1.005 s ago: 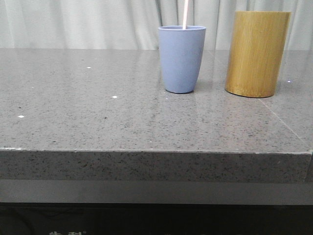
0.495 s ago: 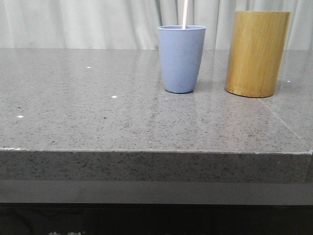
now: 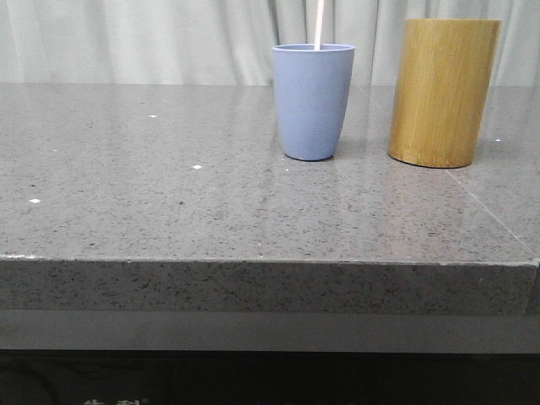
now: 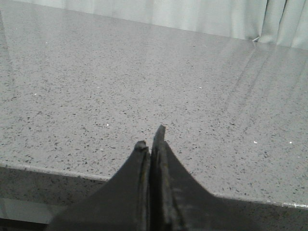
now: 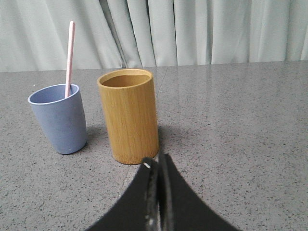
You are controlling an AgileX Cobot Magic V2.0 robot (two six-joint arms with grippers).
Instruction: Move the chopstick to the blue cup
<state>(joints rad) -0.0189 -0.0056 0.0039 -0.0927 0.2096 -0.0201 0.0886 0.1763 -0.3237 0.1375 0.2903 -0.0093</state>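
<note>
The blue cup (image 3: 313,101) (image 5: 59,118) stands upright on the grey table, left of the bamboo cylinder. A pale pink chopstick (image 3: 320,24) (image 5: 70,57) rises out of it, its lower part hidden inside the cup. My right gripper (image 5: 156,162) is shut with nothing between its fingers and sits back from the cylinder, near the table's front. Over bare table near the front edge, my left gripper (image 4: 152,139) is also shut and empty. Neither gripper shows in the front view.
A tall yellow-brown bamboo cylinder (image 3: 443,91) (image 5: 128,115) stands right of the blue cup; it looks empty from the right wrist view. The grey speckled table (image 3: 169,194) has its front edge close to both grippers. Pale curtains hang behind.
</note>
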